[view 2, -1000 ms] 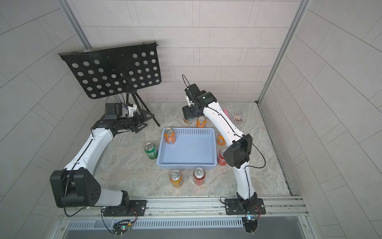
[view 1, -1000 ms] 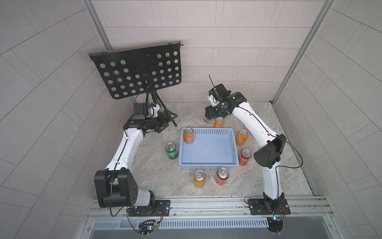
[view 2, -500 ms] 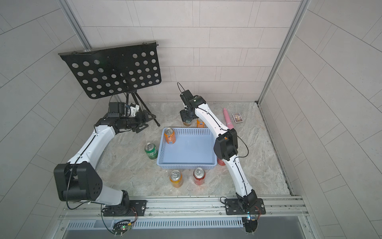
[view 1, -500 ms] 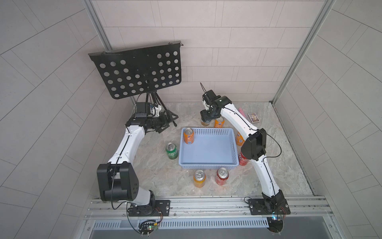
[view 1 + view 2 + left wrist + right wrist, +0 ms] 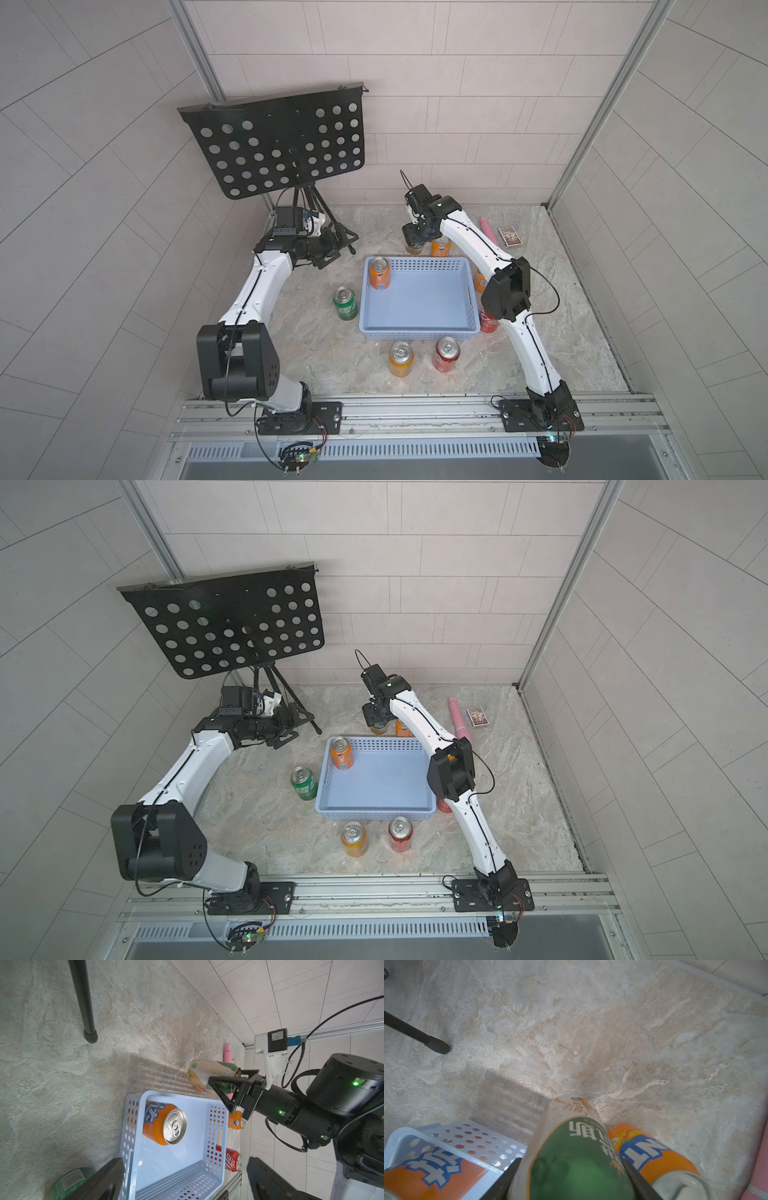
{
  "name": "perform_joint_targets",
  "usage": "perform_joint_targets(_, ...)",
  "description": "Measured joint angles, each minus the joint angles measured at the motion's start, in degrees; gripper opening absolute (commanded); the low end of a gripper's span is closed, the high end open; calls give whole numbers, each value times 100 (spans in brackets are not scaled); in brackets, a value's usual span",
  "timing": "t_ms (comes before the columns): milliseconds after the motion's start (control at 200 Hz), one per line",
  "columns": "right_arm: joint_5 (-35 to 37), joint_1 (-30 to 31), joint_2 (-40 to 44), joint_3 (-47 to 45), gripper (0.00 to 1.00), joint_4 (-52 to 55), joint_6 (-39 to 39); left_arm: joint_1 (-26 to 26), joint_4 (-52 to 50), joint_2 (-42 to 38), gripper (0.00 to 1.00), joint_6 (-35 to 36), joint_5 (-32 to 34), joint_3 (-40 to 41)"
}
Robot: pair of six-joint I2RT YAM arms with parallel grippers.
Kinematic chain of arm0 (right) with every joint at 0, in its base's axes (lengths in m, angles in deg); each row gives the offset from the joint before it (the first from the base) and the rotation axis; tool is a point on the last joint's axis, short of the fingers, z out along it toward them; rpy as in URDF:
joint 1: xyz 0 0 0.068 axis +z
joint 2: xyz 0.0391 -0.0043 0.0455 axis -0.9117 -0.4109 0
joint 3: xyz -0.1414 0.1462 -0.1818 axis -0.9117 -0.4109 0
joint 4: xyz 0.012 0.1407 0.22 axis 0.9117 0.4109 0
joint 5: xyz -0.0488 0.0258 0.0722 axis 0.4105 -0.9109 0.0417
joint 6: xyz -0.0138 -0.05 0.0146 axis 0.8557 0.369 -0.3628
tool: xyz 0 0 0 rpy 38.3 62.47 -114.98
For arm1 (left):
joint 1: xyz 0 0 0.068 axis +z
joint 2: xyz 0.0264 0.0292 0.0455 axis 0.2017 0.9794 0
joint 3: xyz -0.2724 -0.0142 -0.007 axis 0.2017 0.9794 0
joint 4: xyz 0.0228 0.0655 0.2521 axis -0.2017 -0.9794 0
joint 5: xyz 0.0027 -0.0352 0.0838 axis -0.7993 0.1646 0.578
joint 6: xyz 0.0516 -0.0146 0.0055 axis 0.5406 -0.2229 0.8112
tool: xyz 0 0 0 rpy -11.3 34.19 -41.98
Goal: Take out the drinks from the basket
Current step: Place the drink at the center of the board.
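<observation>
The marble tabletop [image 5: 561, 311] carries everything. At its far left corner stands the black music stand [image 5: 282, 145], its legs close by my left end effector [image 5: 185, 1159]. The light-blue basket [image 5: 419, 334] sits in the middle with only one orange can [image 5: 379, 273] inside, upright in its far left corner. My left end effector hovers outside that corner, jaws spread wide and empty, the can in front of it. My right end effector [image 5: 570, 1160] is past the basket's far wall, clamped around the upper part of the dark green-gold can [image 5: 207, 1070]; whether that can's base touches the tabletop I cannot tell. A second orange can [image 5: 440, 247] stands just beside it on the right, crowding my finger. A bright green can [image 5: 345, 303] stands just left of the basket. A yellow-orange can [image 5: 401, 359] and a red can [image 5: 446, 354] stand side by side before its near wall. Along its right wall my own right arm half hides a third orange can [image 5: 480, 282] and a second red can [image 5: 488, 324]. A pink tube [image 5: 487, 230] and a small card box [image 5: 510, 237] lie at the far right, well apart from the basket.
</observation>
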Motion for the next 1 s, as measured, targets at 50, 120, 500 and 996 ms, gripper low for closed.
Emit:
perform_joint_targets(50,0,4,-83,2,14,-2,0,0,0,4,100,0,4,0)
perform_joint_targets(120,-4,15,-190,2,15,7,0,0,2,7,100,0,7,2)
perform_joint_targets(500,-81,42,-289,2,44,87,0,0,2,7,100,-2,87,2)
perform_joint_targets(996,-195,46,-319,2,66,205,0,0,7,4,100,-2,85,9)
